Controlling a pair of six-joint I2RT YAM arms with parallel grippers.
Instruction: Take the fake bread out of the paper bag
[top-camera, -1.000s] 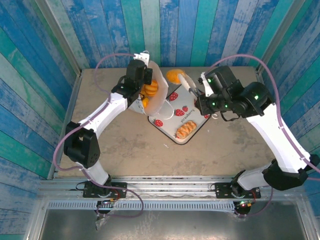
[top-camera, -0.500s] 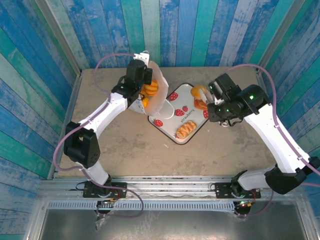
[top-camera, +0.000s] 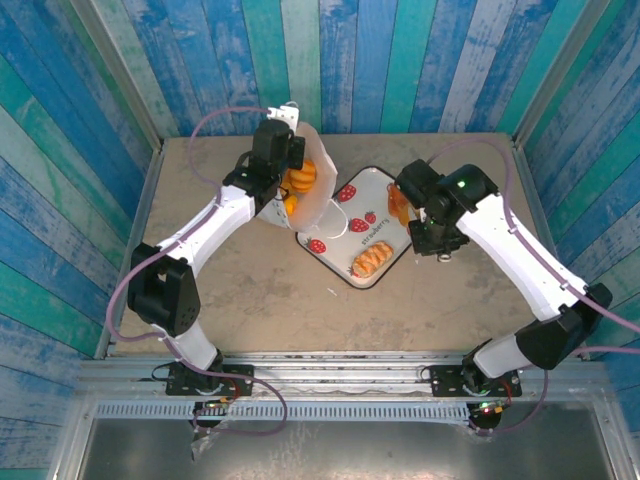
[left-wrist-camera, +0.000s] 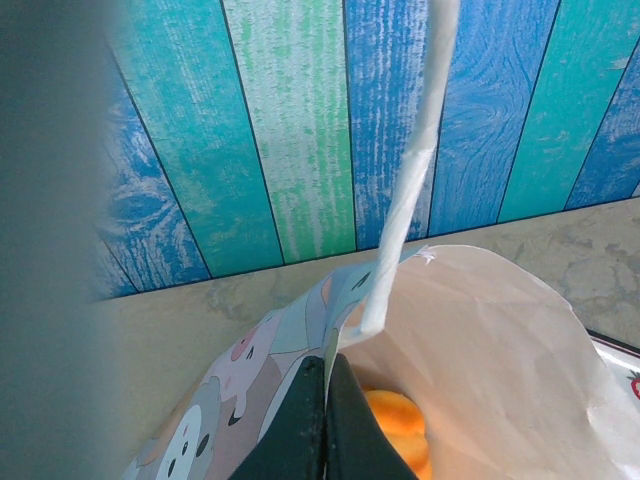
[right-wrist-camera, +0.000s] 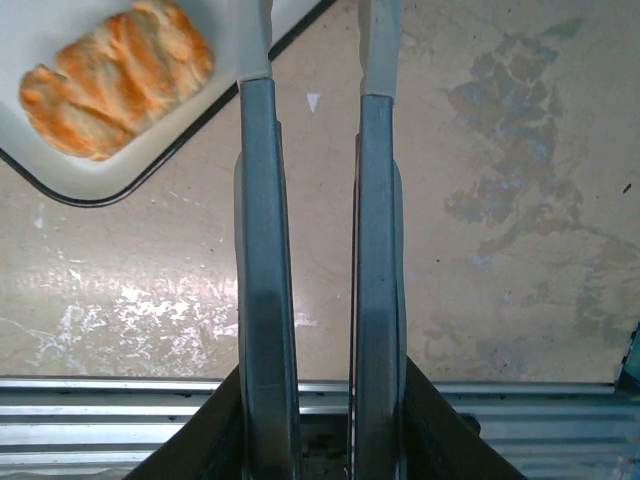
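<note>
**Two tools shut, one pastry over the tray**

From the top view, the left tool (top-camera: 288, 150) is up at the rim of the paper bag (top-camera: 320, 190), which stands tipped open toward the middle of the counter (top-camera: 200, 290). Fake bread (top-camera: 297, 180) glows orange inside the bag's mouth. Just right of the bag lies a white strawberry-print tray (top-camera: 378, 180), and on its near corner rests a braided roll (top-camera: 370, 260).

Across at the right tool (top-camera: 402, 208), an orange pastry (top-camera: 398, 200) sits right at its tip, above the tray's right side. It looks clamped on that pastry, out of the bag and well apart from it.

The left wrist view gets in close. Its dark fingers (left-wrist-camera: 312, 425) are pressed flat together on the bag's paper edge, nothing between them but paper. Here the bag's outer face shows cartoon animals, a pink pig and a grey creature among them, which the overhead view does not give. A white loop handle (left-wrist-camera: 410, 170) rises straight up past the blue and green planks, and bread shows deep inside, just beyond the fingers.

The right wrist view looks down two long grey fingers (right-wrist-camera: 258, 250) standing parallel with a narrow strip of counter between them. Their tips run off the top edge, so the pastry is out of frame here. The braided roll lies on the tray corner to the upper left.

A small word is printed beside the tray's strawberries, which reads "strawberry".
</note>
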